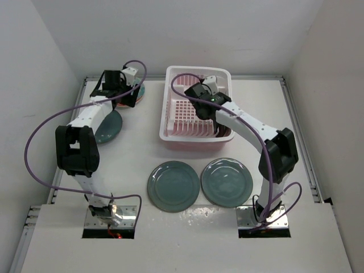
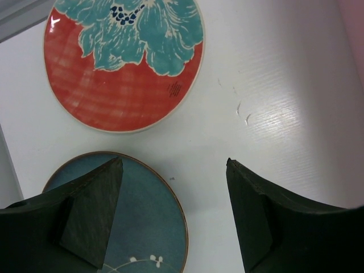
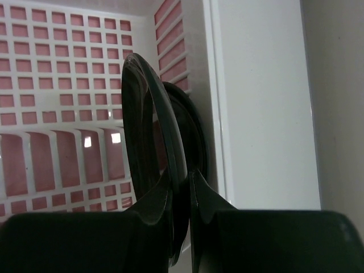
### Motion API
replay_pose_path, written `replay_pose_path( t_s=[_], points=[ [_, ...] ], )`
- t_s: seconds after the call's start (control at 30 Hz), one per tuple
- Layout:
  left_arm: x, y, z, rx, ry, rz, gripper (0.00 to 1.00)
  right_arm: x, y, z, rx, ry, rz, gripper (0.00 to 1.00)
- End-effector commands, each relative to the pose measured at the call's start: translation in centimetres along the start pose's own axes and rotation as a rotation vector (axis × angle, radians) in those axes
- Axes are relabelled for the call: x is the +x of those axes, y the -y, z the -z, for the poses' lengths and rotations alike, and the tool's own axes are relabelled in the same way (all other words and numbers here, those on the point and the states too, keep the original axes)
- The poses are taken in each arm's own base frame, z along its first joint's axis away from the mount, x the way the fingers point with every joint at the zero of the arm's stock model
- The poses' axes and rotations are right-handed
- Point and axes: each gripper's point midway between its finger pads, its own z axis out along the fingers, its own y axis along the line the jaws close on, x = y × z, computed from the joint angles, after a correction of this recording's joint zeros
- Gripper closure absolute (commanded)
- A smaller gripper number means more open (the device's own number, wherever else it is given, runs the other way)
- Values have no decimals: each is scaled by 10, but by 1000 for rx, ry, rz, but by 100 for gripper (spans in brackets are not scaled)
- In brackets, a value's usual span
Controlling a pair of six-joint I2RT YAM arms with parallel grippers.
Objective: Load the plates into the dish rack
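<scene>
While left gripper (image 2: 173, 166) gapes, right gripper (image 3: 182, 177) pinches black plate (image 3: 147, 114).

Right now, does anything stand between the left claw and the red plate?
Nothing visible does. The open left claw hangs over the bare table, and the red plate lies just ahead of its fingertips. The darker teal plate lies below one finger, to the side of that path.
</scene>
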Motion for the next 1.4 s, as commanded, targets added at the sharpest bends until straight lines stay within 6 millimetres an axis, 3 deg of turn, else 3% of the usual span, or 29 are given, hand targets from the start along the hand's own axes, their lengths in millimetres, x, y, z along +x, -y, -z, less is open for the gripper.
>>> replay_pose_path(
  t_s=[0.0,0.2,0.67,0.8,1.03,1.23,1.37],
  points=[
    [-20,-11,12,-23,91,26,22,-8,4,-6,46,49,-54,100],
    [-19,-6,16,-5,103,52,22,-2,4,-22,86,30,8,100],
    [-23,-5,19,2,114,60,22,50,-20,-37,-6,-104,-30,100],
    [-23,-3,19,11,117,60,22,55,-23,-41,-38,-141,-14,85],
    [-24,0,19,29,122,59,22,49,-16,-33,-47,-133,-23,58],
    [-29,2,20,44,135,57,22,22,-12,-18,-95,-85,-70,51],
    [-31,6,20,51,137,41,22,3,-19,-6,-150,-56,-48,26]
  ],
)
